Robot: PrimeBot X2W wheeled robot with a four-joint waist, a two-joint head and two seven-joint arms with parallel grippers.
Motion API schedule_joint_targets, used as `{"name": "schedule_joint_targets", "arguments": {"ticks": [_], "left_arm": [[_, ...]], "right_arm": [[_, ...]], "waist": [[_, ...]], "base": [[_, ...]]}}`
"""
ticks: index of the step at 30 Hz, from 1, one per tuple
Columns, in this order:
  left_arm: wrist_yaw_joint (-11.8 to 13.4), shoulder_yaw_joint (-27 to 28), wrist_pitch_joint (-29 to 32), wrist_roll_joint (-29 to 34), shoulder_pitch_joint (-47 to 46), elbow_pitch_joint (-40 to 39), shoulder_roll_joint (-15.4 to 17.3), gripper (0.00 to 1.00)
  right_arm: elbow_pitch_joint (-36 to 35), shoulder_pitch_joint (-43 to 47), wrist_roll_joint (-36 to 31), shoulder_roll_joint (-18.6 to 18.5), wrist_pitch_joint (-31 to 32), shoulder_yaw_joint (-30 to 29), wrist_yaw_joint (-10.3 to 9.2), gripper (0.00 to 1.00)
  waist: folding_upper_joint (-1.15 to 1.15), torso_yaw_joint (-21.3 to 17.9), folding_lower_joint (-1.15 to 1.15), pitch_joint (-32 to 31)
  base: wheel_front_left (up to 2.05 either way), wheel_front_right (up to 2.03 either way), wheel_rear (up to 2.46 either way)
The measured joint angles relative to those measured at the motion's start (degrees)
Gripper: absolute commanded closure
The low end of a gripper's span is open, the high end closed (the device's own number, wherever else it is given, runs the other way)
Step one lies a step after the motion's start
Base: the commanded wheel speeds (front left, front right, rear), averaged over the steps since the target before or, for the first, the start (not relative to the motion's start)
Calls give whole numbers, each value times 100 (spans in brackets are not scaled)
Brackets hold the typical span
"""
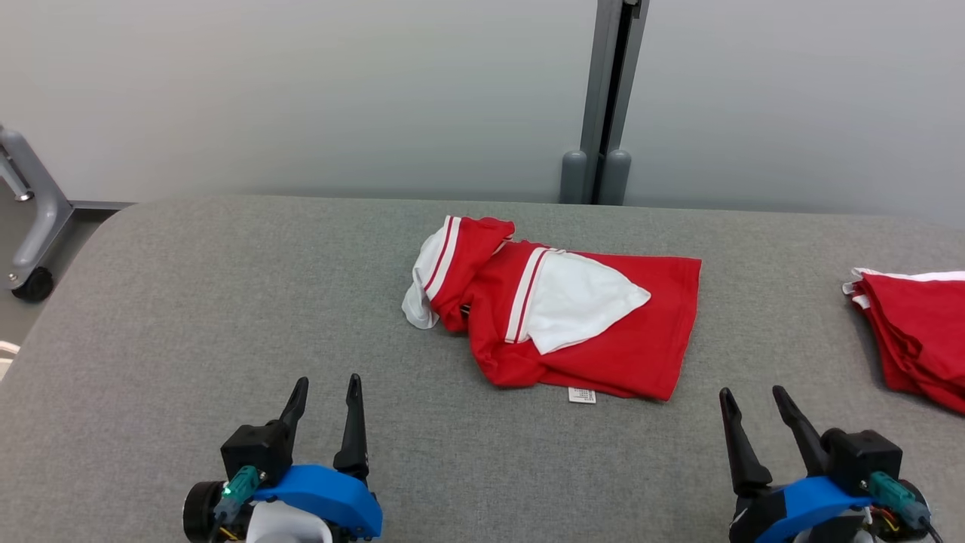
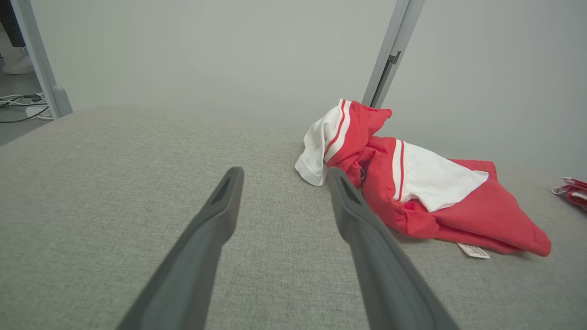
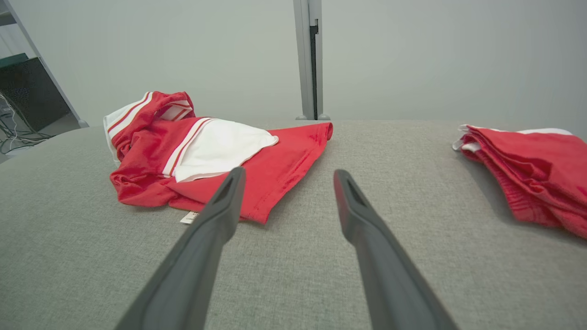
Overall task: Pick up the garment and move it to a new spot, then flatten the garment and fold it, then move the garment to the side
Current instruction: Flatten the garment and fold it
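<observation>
A crumpled red and white garment lies on the grey table, at its middle toward the far edge, with a small white label sticking out at its near hem. The left wrist view has the garment to the right of my fingers, the right wrist view has it to their left. My left gripper rests open near the table's front left, apart from the cloth. My right gripper is moving, open, at the front right, also clear of it. Nothing sits between either pair of fingers.
A second red and white garment, folded, lies at the table's right edge and appears at the right of the right wrist view. A grey post stands behind the table against a pale wall. A wheeled frame leg stands at far left.
</observation>
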Motion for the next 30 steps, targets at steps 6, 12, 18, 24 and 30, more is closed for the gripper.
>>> {"name": "schedule_joint_targets", "arguments": {"ticks": [6, 12, 18, 24, 30], "left_arm": [[-1, -46, 0, 8, -119, -85, -2, 0], [-1, -109, -1, 52, -283, -279, -45, 0], [1, -166, 0, 46, -377, -359, -126, 0], [4, -178, -1, 37, -488, -363, -155, 0], [4, -160, 0, 79, -556, -363, -171, 0]], "right_arm": [[-54, -614, -321, 0, 318, -153, 0, 0], [369, -1617, -655, -1, 907, -501, 0, 0], [1248, -2381, -690, -105, 1335, -804, 0, 0], [2141, -2860, -550, -272, 1461, -942, 0, 0], [2769, -3193, -420, -319, 1338, -869, 0, 0]], "waist": [[0, 133, 0, 135], [0, 384, 1, 458], [1, 733, 1, 863], [1, 1054, 2, 1211], [1, 1226, 1, 1435]], "base": [[0, 0, 0], [0, 0, 0], [0, 0, 0], [0, 0, 0], [0, 0, 0]]}}
